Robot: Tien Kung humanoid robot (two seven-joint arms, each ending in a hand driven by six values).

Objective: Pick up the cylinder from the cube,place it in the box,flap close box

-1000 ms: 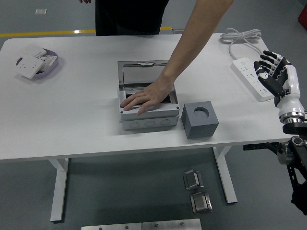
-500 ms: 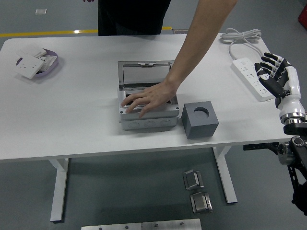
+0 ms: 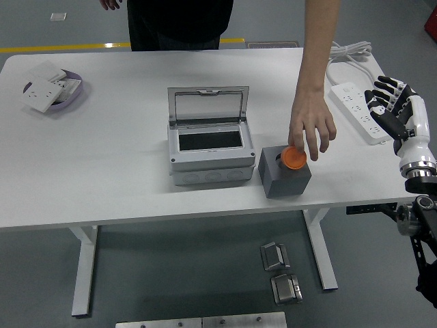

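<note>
Since the earlier frames, the person's hand (image 3: 312, 125) is no longer pressing into the box (image 3: 208, 147); we are now seeing it over the cube (image 3: 285, 171), holding the orange cylinder (image 3: 293, 158) at its fingertips. The cylinder is sitting at the cube's top hole, tilted slightly; we cannot tell whether it is already seated in the hole or just touching its rim.

We are observing the box just left of the cube, near the front of the table (image 3: 109, 171). Its clear lid (image 3: 207, 104) is standing open, hinged up at the far side, and the dark interior is showing through the frame opening.

Our right hand (image 3: 392, 109) is hovering at the right edge of the table, beside the white power strip (image 3: 362, 109). Its fingers are spread and relaxed, and it is holding nothing. It is well apart from the cube and the cylinder. Our left arm is not appearing in this view.

At the far left of the table, we are noting a round tray (image 3: 74, 92) holding white socket plates (image 3: 41, 93). The person is standing at the far side of the table, with the arm reaching down across it to the cube. On the floor under the table, two metal parts (image 3: 280, 270) are lying.
</note>
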